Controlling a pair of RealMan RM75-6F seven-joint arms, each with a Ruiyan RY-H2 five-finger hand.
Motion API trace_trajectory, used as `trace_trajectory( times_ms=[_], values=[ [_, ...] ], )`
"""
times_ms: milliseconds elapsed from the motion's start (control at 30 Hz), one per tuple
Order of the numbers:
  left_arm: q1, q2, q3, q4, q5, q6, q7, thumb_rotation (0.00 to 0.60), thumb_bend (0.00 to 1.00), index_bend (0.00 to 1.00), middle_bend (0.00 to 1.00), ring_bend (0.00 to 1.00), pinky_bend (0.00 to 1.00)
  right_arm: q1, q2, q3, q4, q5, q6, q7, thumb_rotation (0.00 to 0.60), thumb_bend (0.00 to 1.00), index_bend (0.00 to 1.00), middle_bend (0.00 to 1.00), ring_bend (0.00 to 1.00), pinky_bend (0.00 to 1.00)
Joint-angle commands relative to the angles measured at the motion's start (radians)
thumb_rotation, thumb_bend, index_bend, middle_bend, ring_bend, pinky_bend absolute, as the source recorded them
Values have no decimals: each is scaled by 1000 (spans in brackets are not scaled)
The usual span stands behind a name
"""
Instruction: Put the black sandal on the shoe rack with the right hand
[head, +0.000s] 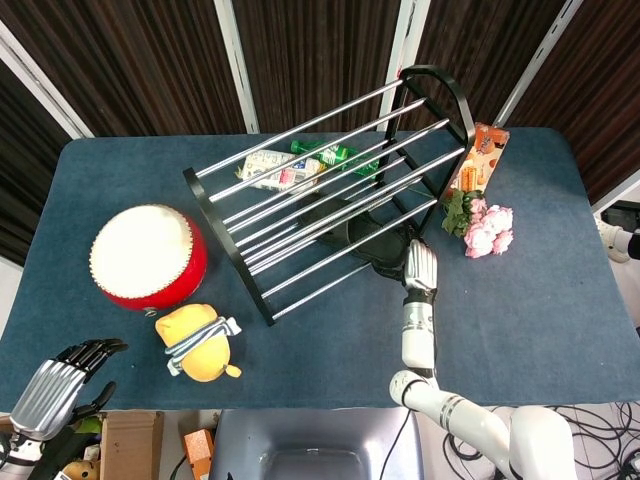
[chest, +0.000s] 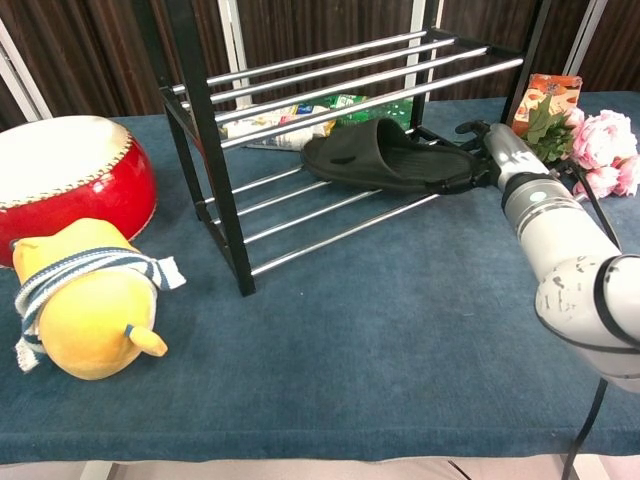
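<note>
The black sandal (chest: 385, 160) lies flat on the lower rails of the shoe rack (chest: 215, 180), under the upper rails, its toe pointing toward 9 o'clock in the chest view. The right hand (chest: 487, 152) is at the sandal's heel end, at 3 o'clock from it, fingers (chest: 466, 128) curled around the heel edge; whether they clamp the sole or only touch it, I cannot tell. In the head view the right hand (head: 421, 266) sits at the rack's 5 o'clock corner, with the sandal (head: 362, 238) showing dark through the rails.

The left hand (head: 62, 385) hangs off the worktop's (head: 540, 320) near edge at 7 o'clock, fingers curled together and holding nothing.

A red drum (head: 148, 256) with a pale skin stands at 9 o'clock from the rack, and a yellow plush toy (head: 200, 343) wrapped in a striped scarf lies just below it. Behind the rack lie a flat packet (head: 270, 168) and a green bottle (head: 330, 154). At 3 o'clock from the rack are pink flowers (head: 486, 228) and an orange snack pack (head: 480, 157).
</note>
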Motion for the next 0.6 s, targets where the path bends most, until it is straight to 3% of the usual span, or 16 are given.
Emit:
trace_trajectory(
  times_ms=[33, 267, 433, 600],
  values=[
    [0, 0, 0, -1, 0, -1, -1, 600, 398, 286, 265, 260, 424, -2, -2, -6, 5, -8, -1, 8, 600, 307, 133, 197, 101, 219],
    [-2, -1, 3, -2, 4, -6, 6, 600, 398, 287, 266, 260, 424, -22, 15, -32, -36, -32, 4, 9, 600, 292, 82, 153, 66, 193],
    [-2, -1, 4, -4, 5, -9, 9, 600, 398, 286, 267, 261, 424, -47, 50, -60, -106, -50, -1, -4, 600, 235, 2, 86, 35, 169],
    [-2, -2, 4, -5, 6, -9, 12, 600, 399, 286, 267, 262, 425, -72, 84, -91, -171, -72, 4, -16, 600, 175, 0, 20, 12, 160]
  ],
)
